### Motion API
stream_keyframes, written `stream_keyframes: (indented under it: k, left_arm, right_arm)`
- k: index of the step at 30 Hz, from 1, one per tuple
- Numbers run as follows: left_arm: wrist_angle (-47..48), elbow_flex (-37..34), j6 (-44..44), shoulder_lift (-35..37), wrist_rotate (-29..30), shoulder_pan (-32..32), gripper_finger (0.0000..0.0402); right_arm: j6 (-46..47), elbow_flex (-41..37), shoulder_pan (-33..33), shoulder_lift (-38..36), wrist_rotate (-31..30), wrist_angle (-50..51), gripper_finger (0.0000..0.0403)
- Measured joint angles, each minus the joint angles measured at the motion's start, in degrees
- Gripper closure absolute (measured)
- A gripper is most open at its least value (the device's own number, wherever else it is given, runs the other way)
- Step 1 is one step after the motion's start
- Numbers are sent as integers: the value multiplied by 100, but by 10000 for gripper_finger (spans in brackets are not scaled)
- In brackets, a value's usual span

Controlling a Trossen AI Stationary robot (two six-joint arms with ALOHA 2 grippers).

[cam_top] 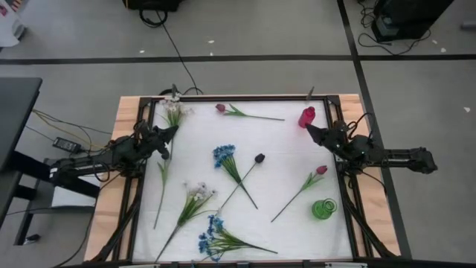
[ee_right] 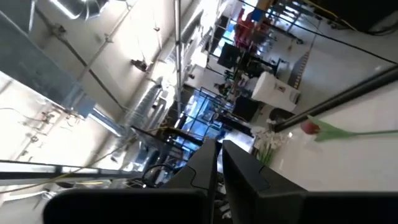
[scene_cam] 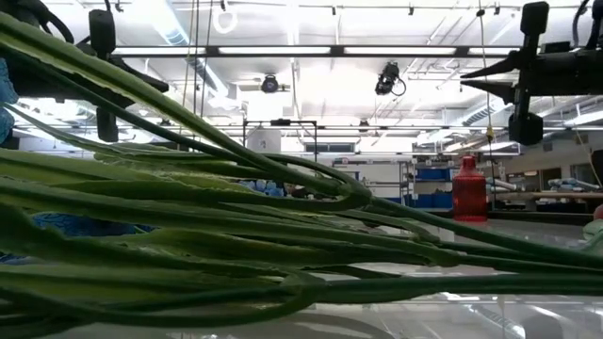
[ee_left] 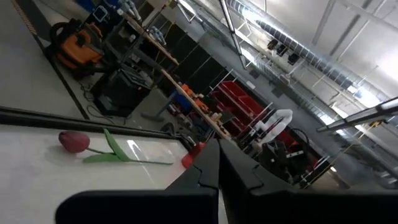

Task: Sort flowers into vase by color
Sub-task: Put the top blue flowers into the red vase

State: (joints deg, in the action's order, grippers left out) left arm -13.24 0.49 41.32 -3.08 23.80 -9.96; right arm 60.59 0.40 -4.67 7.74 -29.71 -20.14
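The white worktop (cam_top: 282, 160) carried the flowers spread loosely across it. A white cluster (cam_top: 175, 112) lay at the far left corner, and a red-pink bud (cam_top: 221, 109) on a green stem lay along the far edge. A blue cluster (cam_top: 223, 155) sat near the middle, with a dark bud (cam_top: 259, 158) just beside it. A second white cluster (cam_top: 198, 190) lay nearer the front, another blue cluster (cam_top: 210, 237) at the front edge, and a second red-pink bud (cam_top: 321, 170) toward the right side. A red vase (cam_top: 307, 117) stood at the far right corner and a green vase (cam_top: 323, 208) at the near right; neither held a flower.

The left gripper (cam_top: 171, 132) hovered over the left edge of the worktop, near the far white cluster, its fingers pressed together and holding nothing. The right gripper (cam_top: 311, 129) hung just beside the red vase, its fingers (ee_right: 208, 163) drawn narrow with only a thin gap showing, nothing between them.
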Motion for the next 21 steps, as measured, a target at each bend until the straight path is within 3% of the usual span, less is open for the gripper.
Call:
stream_keyframes:
  k: [9,14,21]
  left_arm:
    - [29,262,-2,-796,-199,2,329]
    - [75,634,-256,-1356,-337,0,306]
    - [103,982,-258,-1997,-344,0,303]
  right_arm:
    - [-116,540,-8,1093,66,-124,351]
    - [-618,1230,-154,2125,149,-123,326]
    - [-1567,2426,-387,3937,890,81,283]
